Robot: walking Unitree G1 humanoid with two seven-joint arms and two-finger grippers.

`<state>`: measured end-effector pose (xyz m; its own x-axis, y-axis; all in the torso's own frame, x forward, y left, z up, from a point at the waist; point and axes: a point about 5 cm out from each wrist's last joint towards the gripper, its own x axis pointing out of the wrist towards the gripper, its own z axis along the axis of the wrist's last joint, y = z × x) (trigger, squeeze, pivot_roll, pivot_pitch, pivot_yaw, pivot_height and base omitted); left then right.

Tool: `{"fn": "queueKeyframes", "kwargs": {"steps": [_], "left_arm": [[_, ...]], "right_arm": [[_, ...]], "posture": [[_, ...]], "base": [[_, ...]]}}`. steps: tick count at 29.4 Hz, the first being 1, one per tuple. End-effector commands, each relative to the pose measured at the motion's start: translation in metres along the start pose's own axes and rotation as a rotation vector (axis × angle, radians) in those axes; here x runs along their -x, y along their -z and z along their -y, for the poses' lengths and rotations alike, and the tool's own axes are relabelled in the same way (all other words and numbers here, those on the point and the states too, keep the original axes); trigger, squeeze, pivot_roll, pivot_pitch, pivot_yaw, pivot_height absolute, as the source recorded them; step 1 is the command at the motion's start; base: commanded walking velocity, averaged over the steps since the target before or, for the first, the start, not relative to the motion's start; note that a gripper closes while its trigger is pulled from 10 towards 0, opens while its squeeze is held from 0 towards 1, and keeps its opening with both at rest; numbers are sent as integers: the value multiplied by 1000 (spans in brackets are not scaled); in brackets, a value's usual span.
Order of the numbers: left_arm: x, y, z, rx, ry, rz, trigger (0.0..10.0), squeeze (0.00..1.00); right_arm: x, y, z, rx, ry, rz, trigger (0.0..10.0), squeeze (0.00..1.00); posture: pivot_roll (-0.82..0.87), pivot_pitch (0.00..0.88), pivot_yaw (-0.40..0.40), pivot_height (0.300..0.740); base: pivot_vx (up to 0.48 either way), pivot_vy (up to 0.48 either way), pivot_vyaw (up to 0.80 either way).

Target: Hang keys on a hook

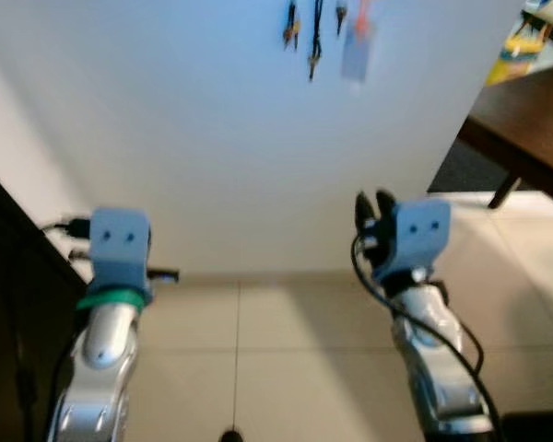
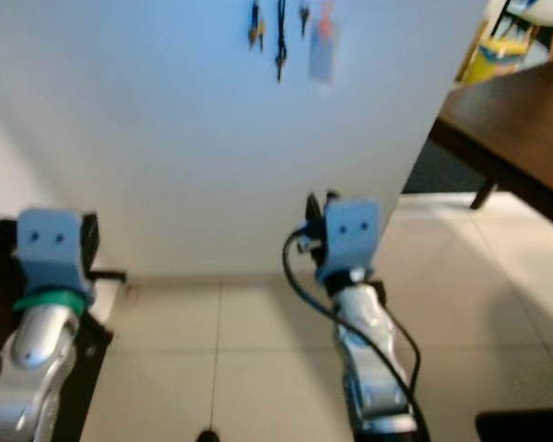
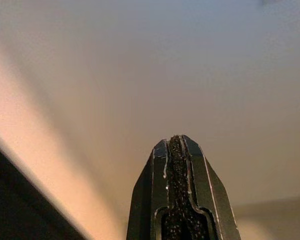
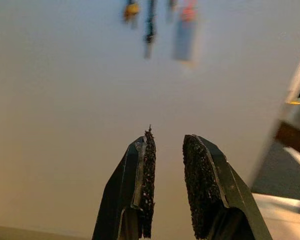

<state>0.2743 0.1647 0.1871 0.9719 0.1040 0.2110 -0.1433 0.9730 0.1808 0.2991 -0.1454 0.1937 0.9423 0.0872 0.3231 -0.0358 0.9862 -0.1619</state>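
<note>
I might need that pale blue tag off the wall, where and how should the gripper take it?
Grip the pale blue tag by its lower flat end, coming from below and straight toward the wall. It hangs free, and the open right gripper already sits beneath it.

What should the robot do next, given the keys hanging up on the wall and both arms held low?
Probably lower or pull back the right gripper. It is open and empty, well below the keys, which hang on the white wall beside a blue tag. The left gripper is shut and empty, so nothing seems left to hang.
</note>
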Motion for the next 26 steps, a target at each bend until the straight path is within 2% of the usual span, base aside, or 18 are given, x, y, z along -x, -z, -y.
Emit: {"fn": "queueKeyframes", "kwargs": {"steps": [1,5,7,13,18,26], "left_arm": [[0,4,-2,-12,-3,-18,10000,0],[-2,2,2,8,14,-18,10000,0],[-5,-3,7,44,37,-38,10000,0],[-8,-12,14,80,81,-51,10000,0],[-12,-20,16,74,89,-6,10000,0],[-15,-24,16,101,107,-6,10000,0]], "right_arm": [[1,2,-3,-14,-10,-16,10000,0],[-1,0,-5,-21,-29,-13,10000,0],[-4,-2,-6,-21,-43,-2,10000,0],[-9,-8,-6,-39,-54,19,10000,0],[-14,-14,-8,-53,-58,39,10000,0],[-17,-17,-11,-61,-61,53,10000,0]], "posture": [[-124,13,97,740],[-124,8,96,740],[-123,2,95,740],[-120,0,98,740],[-120,0,98,740],[-118,0,105,740]], "base": [[-364,0,0],[-91,0,-314],[0,0,-722],[0,0,-800],[0,0,-800],[0,0,-800]]}}
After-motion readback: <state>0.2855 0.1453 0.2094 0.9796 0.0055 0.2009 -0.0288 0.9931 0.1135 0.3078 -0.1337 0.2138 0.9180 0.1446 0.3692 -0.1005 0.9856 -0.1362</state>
